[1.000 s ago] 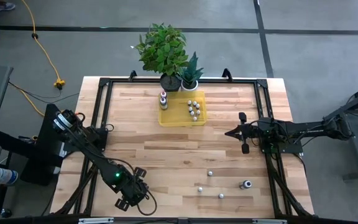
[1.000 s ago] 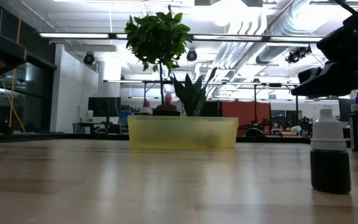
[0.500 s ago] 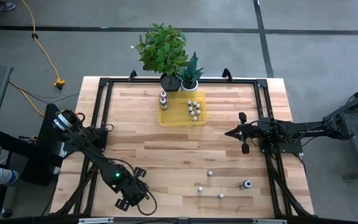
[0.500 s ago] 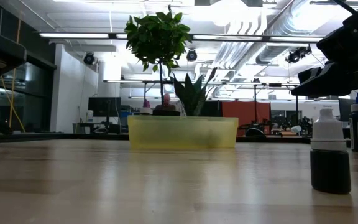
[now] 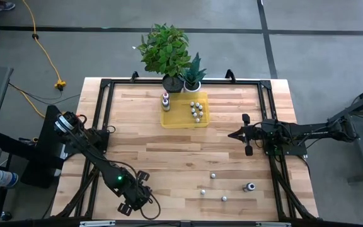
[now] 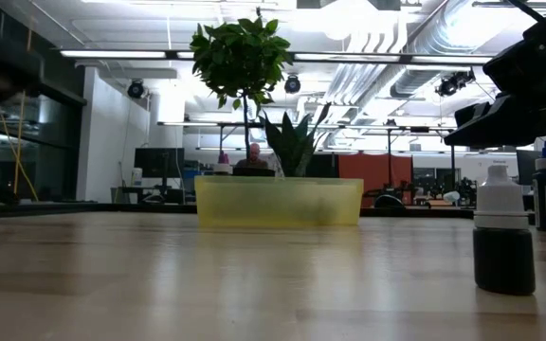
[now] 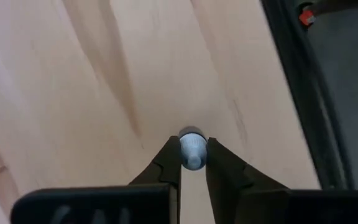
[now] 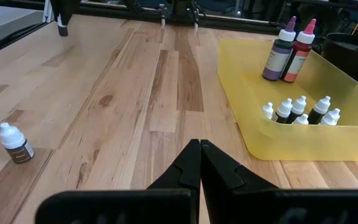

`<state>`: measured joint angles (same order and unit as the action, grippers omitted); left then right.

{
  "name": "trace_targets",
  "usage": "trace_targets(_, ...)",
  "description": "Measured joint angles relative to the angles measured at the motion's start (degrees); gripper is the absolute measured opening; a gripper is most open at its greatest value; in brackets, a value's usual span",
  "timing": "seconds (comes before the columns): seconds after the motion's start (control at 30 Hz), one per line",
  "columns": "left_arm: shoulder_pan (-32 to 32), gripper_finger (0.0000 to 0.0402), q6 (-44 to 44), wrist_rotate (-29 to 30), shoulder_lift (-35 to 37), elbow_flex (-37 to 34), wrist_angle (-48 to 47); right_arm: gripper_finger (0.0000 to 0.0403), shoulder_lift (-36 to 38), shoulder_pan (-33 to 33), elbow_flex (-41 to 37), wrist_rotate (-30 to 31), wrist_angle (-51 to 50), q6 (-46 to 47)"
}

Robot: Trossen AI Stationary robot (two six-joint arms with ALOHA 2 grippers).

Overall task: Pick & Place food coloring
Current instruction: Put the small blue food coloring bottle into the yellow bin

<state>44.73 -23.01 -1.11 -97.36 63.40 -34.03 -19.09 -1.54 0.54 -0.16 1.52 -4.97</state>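
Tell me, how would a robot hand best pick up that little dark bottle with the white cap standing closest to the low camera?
Probably by its dark bottle body just under the white cap, coming straight down from above. It stands upright on the table with clear space around it, and the narrow round body suits two fingers closing from opposite sides.

No text, label, brand, number or sign is legible on any bottle, tray, pot, arm or table.

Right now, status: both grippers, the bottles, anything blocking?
Left gripper closed on a tiny white-capped bottle at the table's near-left corner. Right gripper shut, empty, hovering mid-right. Yellow translucent tray part-filled; nothing blocking.
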Motion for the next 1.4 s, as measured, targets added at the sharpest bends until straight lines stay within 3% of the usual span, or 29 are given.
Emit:
trace_targets(0.23, -3.3, 0.0035, 0.0, 2.1, 0.8, 8.9, -9.4, 0.0, 0.0, 0.0, 0.0, 0.0, 0.0, 0.0)
trace_targets(0.47, -7.6, 0.0035, 0.0, 7.9, 0.8, 22.5, -21.4, 0.0, 0.0, 0.0, 0.0, 0.0, 0.0, 0.0)
trace_targets(0.6, -12.1, 0.0035, 0.0, 11.7, 0.8, 28.3, -23.7, 0.0, 0.0, 0.0, 0.0, 0.0, 0.0, 0.0)
trace_targets(1.1, -40.8, 0.0035, 0.4, 15.3, 0.6, 32.4, -18.2, 0.0, 0.0, 0.0, 0.0, 0.0, 0.0, 0.0)
trace_targets(1.4, -51.0, 0.0035, 2.2, 11.6, -6.9, 32.9, -8.3, 0.0, 0.0, 0.0, 0.0, 0.0, 0.1, 0.0)
